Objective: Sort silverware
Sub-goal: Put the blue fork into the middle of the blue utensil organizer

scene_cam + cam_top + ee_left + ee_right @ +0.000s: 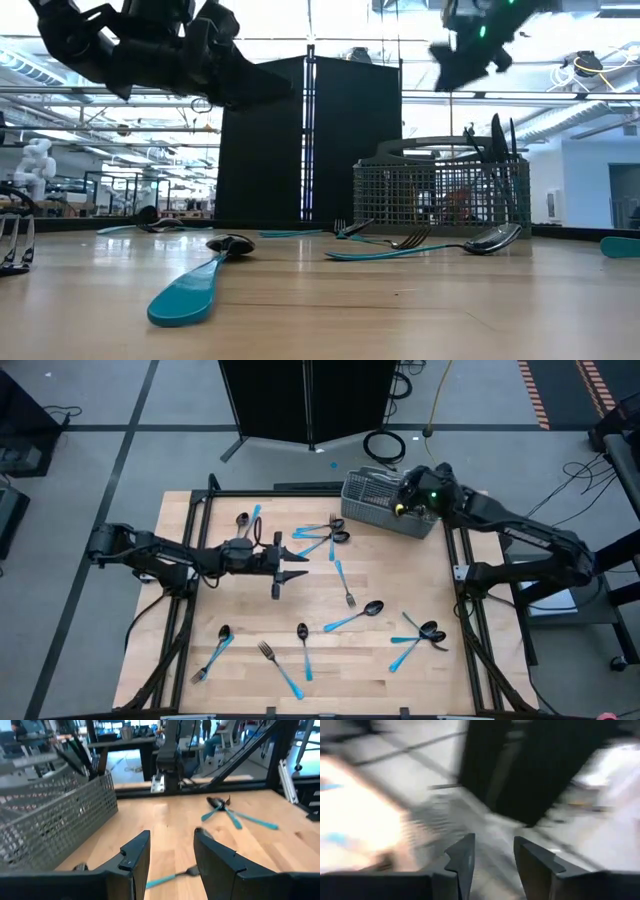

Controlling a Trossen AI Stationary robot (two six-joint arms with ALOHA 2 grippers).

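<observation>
Silverware with light-blue handles and dark heads lies scattered on the wooden table: a spoon (245, 520), a crossed bunch (325, 537), a fork (345, 585), a spoon (355, 617) and another bunch (420, 635). Several pieces stand upright (497, 140) in the grey mesh basket (385, 500) at the far right corner. My left gripper (298, 565) hovers open and empty above the table's middle, pointing toward the right edge (170, 840). My right gripper (405, 500) hangs open and empty above the basket (465, 55); its own wrist view (492, 845) is blurred.
More silverware lies along the near edge: a spoon (303, 650), a fork (280, 668) and a pair (213, 652). A black frame (200, 510) borders the table. A dark cabinet (310, 140) stands behind the far edge. Bare wood (400, 575) shows right of the left gripper.
</observation>
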